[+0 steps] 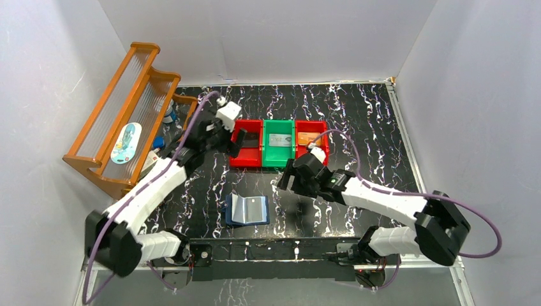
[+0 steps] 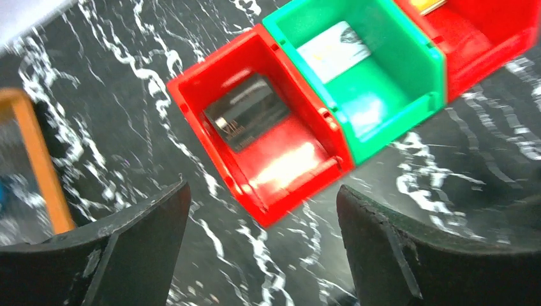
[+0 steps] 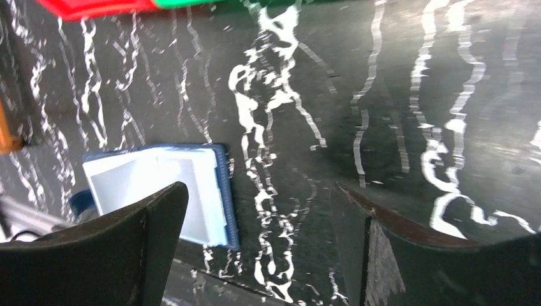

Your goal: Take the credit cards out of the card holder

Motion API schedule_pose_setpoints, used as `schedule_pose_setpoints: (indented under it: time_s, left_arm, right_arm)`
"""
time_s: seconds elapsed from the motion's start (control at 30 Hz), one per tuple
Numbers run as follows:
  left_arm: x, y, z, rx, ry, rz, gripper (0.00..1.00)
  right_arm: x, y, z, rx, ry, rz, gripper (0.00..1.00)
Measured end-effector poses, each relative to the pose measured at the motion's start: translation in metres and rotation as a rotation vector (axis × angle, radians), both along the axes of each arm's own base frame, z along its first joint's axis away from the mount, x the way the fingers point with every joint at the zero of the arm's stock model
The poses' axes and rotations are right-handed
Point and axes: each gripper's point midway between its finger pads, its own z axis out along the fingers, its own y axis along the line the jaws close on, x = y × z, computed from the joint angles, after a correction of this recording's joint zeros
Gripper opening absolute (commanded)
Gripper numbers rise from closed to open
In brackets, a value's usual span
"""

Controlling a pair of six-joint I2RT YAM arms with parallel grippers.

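Note:
The navy card holder lies open on the black marbled table near the front edge, with its pale sleeves facing up. It also shows in the right wrist view, and I see no card in its sleeves. A black credit card lies in the left red bin. My left gripper is open and empty, high above the table at that bin's left side; its view shows the gripper over the table. My right gripper is open and empty above bare table, right of the holder; its own view shows the gripper.
A green bin holds a silver-grey card. The right red bin holds an orange card. An orange wooden rack stands at the far left with small items beside it. White walls enclose the table.

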Motion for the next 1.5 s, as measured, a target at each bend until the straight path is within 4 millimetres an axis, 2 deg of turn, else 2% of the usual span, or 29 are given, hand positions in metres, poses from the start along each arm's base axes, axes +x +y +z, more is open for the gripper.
schedule_pose_setpoints:
  time_s: [0.07, 0.13, 0.3, 0.5, 0.63, 0.77, 0.8, 0.9, 1.03, 1.07, 1.1, 1.3, 1.4, 1.5]
  left_arm:
    - [-0.025, 0.007, 0.01, -0.104, 0.022, 0.058, 0.87]
    - [-0.044, 0.011, 0.01, -0.186, 0.069, 0.107, 0.89]
    - [-0.089, 0.019, -0.025, -0.327, 0.315, 0.284, 0.92]
    - [-0.132, 0.026, -0.068, -0.426, 0.545, 0.458, 0.93]
    - [-0.149, 0.028, -0.077, -0.467, 0.608, 0.5, 0.91]
    - [-0.161, 0.026, -0.085, -0.503, 0.667, 0.524, 0.85]
    - [-0.169, 0.025, -0.093, -0.509, 0.709, 0.539, 0.82]
    - [-0.179, 0.026, -0.108, -0.517, 0.771, 0.58, 0.8]
    - [-0.186, 0.027, -0.122, -0.527, 0.818, 0.623, 0.62]
    - [-0.189, 0.027, -0.127, -0.528, 0.838, 0.631, 0.51]
    - [-0.193, 0.026, -0.134, -0.53, 0.862, 0.643, 0.43]
    - [-0.203, 0.024, -0.152, -0.554, 0.915, 0.657, 0.11]
    - [-0.203, 0.024, -0.154, -0.563, 0.923, 0.662, 0.01]
    - [-0.202, 0.022, -0.154, -0.576, 0.923, 0.655, 0.0]
  right_arm:
    - [-0.003, 0.017, -0.003, 0.031, 0.04, 0.053, 0.79]
    - [-0.007, 0.03, -0.007, 0.058, 0.075, 0.096, 0.74]
    - [-0.019, 0.058, -0.02, 0.133, 0.167, 0.195, 0.64]
    - [-0.033, 0.077, -0.031, 0.18, 0.247, 0.257, 0.6]
    - [-0.044, 0.094, -0.031, 0.203, 0.276, 0.308, 0.55]
    - [-0.053, 0.111, -0.031, 0.221, 0.298, 0.349, 0.53]
    - [-0.056, 0.116, -0.033, 0.22, 0.314, 0.36, 0.53]
    - [-0.057, 0.115, -0.041, 0.209, 0.341, 0.346, 0.49]
    - [-0.057, 0.118, -0.043, 0.208, 0.354, 0.346, 0.47]
    - [-0.057, 0.118, -0.043, 0.207, 0.356, 0.347, 0.47]
    - [-0.057, 0.119, -0.044, 0.208, 0.36, 0.349, 0.47]
    - [-0.058, 0.123, -0.044, 0.212, 0.373, 0.358, 0.43]
    - [-0.058, 0.122, -0.045, 0.209, 0.375, 0.356, 0.38]
    - [-0.058, 0.121, -0.046, 0.204, 0.377, 0.357, 0.33]
